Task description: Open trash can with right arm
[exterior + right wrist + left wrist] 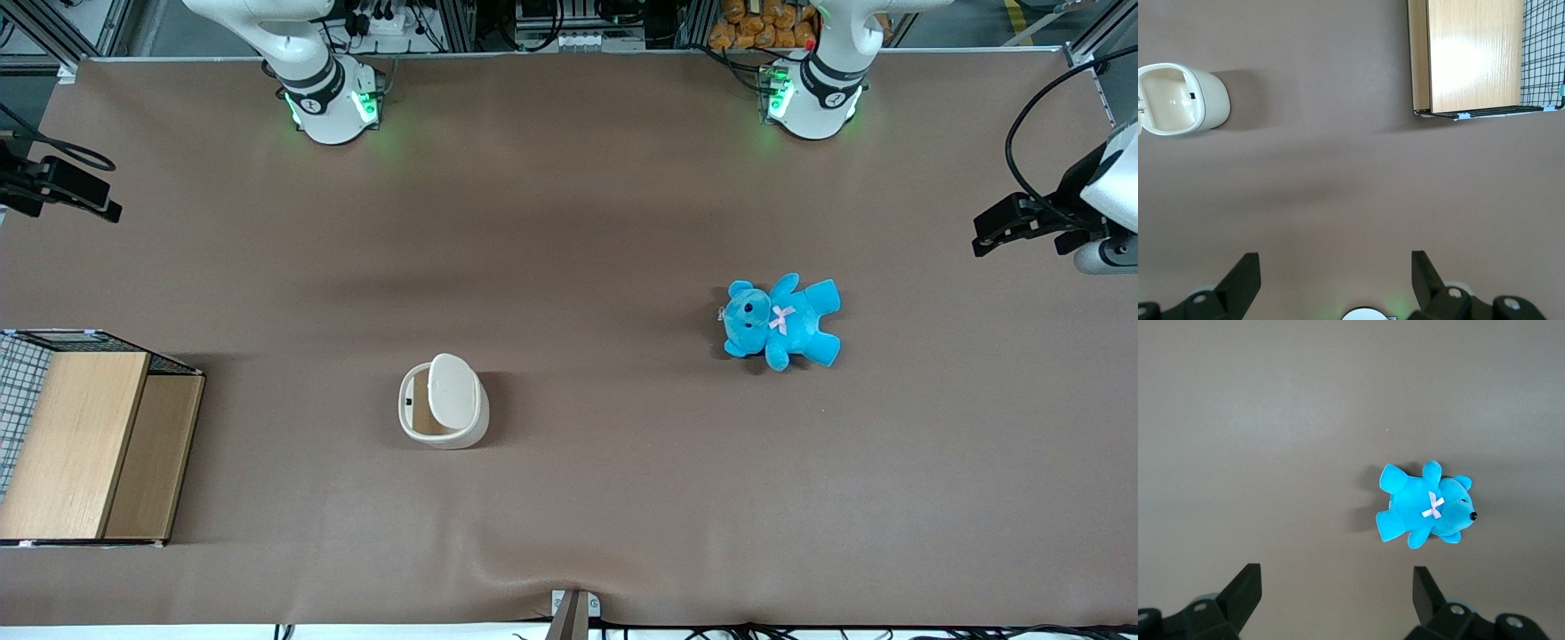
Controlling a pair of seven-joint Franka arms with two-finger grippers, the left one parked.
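Front view shows the brown table from above, and at the working arm's end sits a wooden box with wire mesh on one side; its plain wooden top hides whatever is inside. Next along comes the trash can, a small cream-white bin standing upright on the cloth, nearer the front camera than either arm base and well apart from the box. Its white flip lid is tipped up on edge over the side toward the parked arm, so the mouth is uncovered, and the right wrist view looks straight down into the bin: smooth pale walls and a bare floor, with only a small dark notch on the inner wall. Toward the parked arm's end lies a blue teddy on its back, pink bow on its chest, well apart from the bin. The right arm's gripper hangs at the table's edge at the working arm's end, well away from the bin, and the wrist view shows its fingers spread wide with nothing between them, only cloth below.
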